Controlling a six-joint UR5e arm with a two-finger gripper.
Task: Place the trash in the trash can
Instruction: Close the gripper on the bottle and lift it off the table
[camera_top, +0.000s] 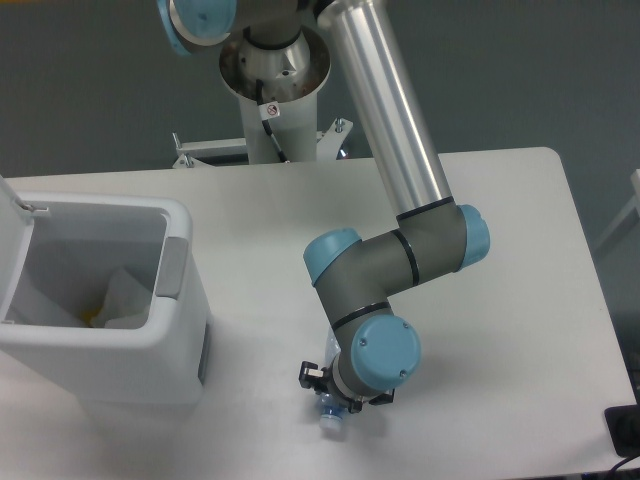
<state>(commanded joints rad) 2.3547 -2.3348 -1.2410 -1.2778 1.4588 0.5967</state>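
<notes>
The crushed clear bluish bottle (329, 413) lies on the white table near its front edge. Only its cap end shows, sticking out below my wrist, and a strip of its body behind my gripper. My gripper (343, 388) is right over the bottle, pointing down. Its black fingers (306, 375) show on either side of the bottle, partly closed, and the rest is hidden under the blue wrist joint. The white trash can (178, 330) stands at the left with its lid up, well apart from the bottle. I cannot make out the plastic wrapper; only pale crumpled material shows inside the can.
The arm's base column (272, 90) stands at the back edge of the table (520, 300). The long silver arm link (385, 110) runs across the middle. A dark object (625, 430) sits off the table's front right corner.
</notes>
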